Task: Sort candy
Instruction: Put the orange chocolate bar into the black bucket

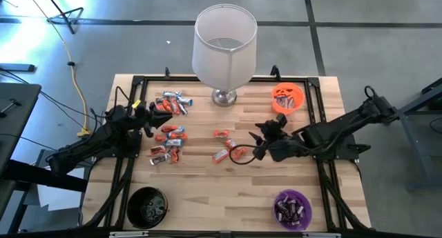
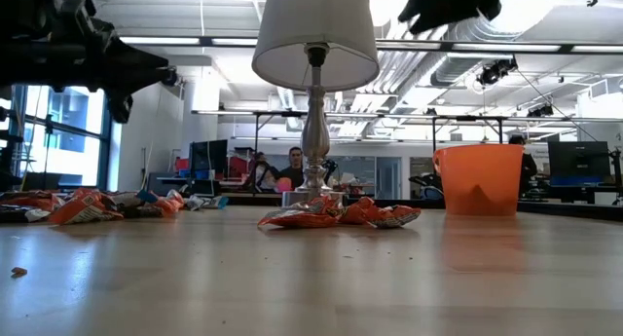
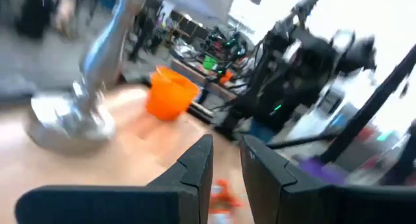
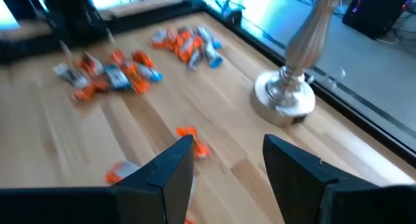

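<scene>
Wrapped candy lies on the wooden table in loose heaps: a far-left heap (image 1: 173, 103), two nearer left heaps (image 1: 171, 134) (image 1: 164, 154) and a few orange pieces at the middle (image 1: 222, 154) (image 2: 336, 214). My left gripper (image 1: 164, 119) hovers level beside the left heaps, its fingers (image 3: 195, 162) a narrow gap apart with nothing between them. My right gripper (image 1: 259, 138) hangs above the middle pieces, tilted down toward them and open (image 4: 227, 159), holding nothing. An orange piece (image 4: 192, 136) lies on the table just beyond its fingers.
A white-shaded lamp (image 1: 224, 48) stands on its metal base (image 4: 286, 97) at the far middle. An orange bowl (image 1: 286, 98) sits far right, a purple bowl (image 1: 293, 208) with candy near right, and a black bowl (image 1: 147, 205) near left. People show in the room behind.
</scene>
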